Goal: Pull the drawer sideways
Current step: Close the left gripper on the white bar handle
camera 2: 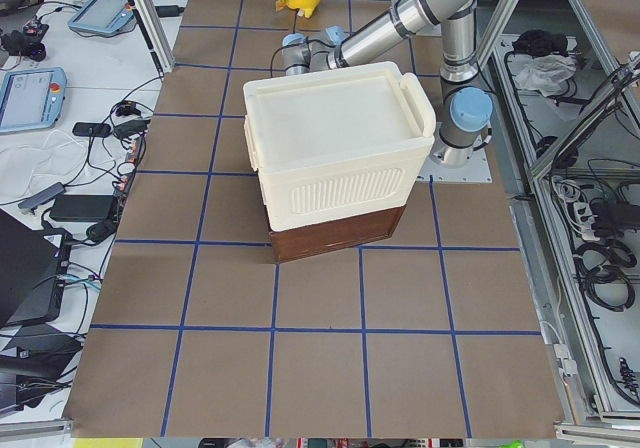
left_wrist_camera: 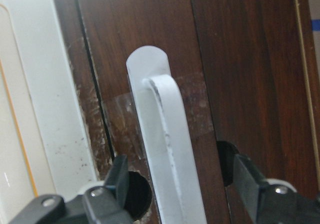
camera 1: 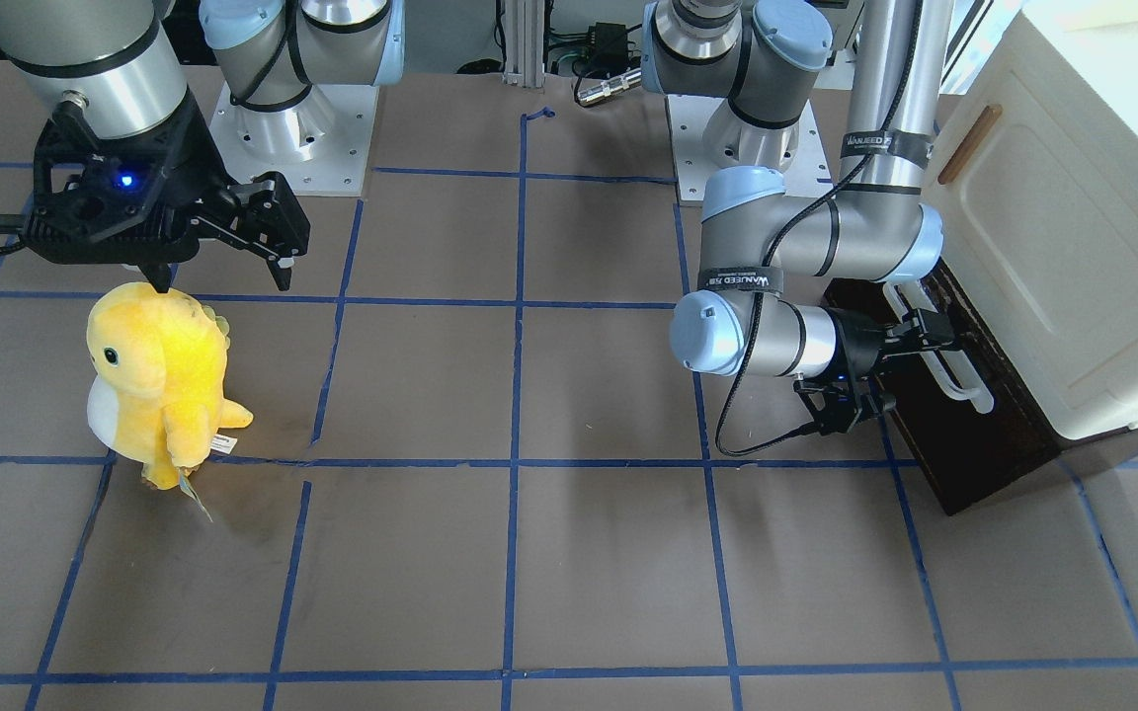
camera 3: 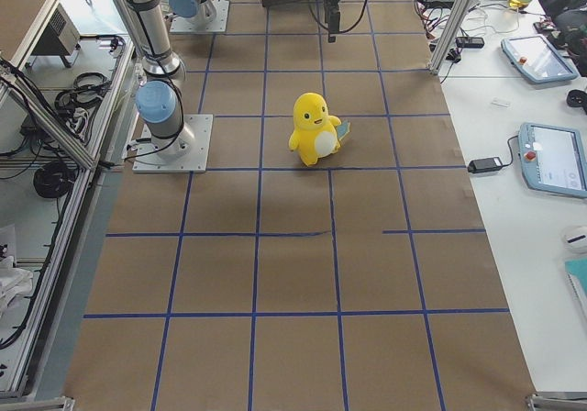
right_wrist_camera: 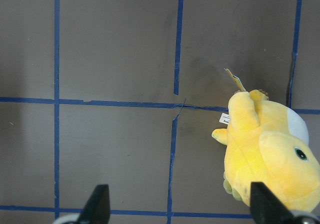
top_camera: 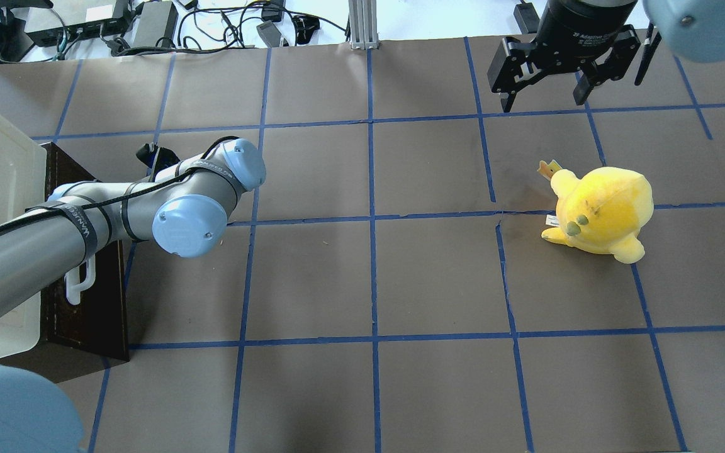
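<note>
The drawer's dark brown front (camera 1: 984,434) sits at the foot of the cream cabinet (camera 1: 1073,227). Its long white bar handle (camera 1: 959,380) fills the left wrist view (left_wrist_camera: 167,149). My left gripper (left_wrist_camera: 180,184) is open, with one finger (left_wrist_camera: 117,181) on each side of the handle and a gap on both sides. It also shows in the front-facing view (camera 1: 930,331). My right gripper (camera 1: 223,276) is open and empty, hovering above the table far from the drawer, and shows in the overhead view (top_camera: 543,104).
A yellow plush toy (camera 1: 159,380) stands on the brown, blue-taped table below and beside my right gripper; it also shows in the right wrist view (right_wrist_camera: 270,154). The cabinet door has a small wooden handle (camera 1: 969,143). My left arm (top_camera: 117,207) reaches across in front of the cabinet.
</note>
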### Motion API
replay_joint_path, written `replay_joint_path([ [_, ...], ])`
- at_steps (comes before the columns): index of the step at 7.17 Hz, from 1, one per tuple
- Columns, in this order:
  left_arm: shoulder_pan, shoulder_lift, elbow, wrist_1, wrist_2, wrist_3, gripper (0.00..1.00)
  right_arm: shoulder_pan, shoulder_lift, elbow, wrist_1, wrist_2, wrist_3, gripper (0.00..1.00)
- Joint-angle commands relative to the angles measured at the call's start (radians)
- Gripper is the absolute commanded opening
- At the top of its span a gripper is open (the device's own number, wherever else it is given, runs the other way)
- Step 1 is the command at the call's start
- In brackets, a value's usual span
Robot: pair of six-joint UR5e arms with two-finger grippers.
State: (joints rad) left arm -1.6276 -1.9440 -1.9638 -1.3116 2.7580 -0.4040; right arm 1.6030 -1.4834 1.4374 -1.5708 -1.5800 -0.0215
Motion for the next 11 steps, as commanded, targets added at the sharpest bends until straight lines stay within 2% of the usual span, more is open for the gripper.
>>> replay_joint_path([
  [1, 0.0, 0.002, -0.001, 0.0, -0.006, -0.001, 0.67, 0.0, 0.0, 0.0, 0.0, 0.0, 0.0, 1.0],
  [11, 0.0, 0.008, -0.015, -0.002, -0.003, 0.005, 0.49, 0.0, 0.0, 0.0, 0.0, 0.0, 0.0, 1.0],
])
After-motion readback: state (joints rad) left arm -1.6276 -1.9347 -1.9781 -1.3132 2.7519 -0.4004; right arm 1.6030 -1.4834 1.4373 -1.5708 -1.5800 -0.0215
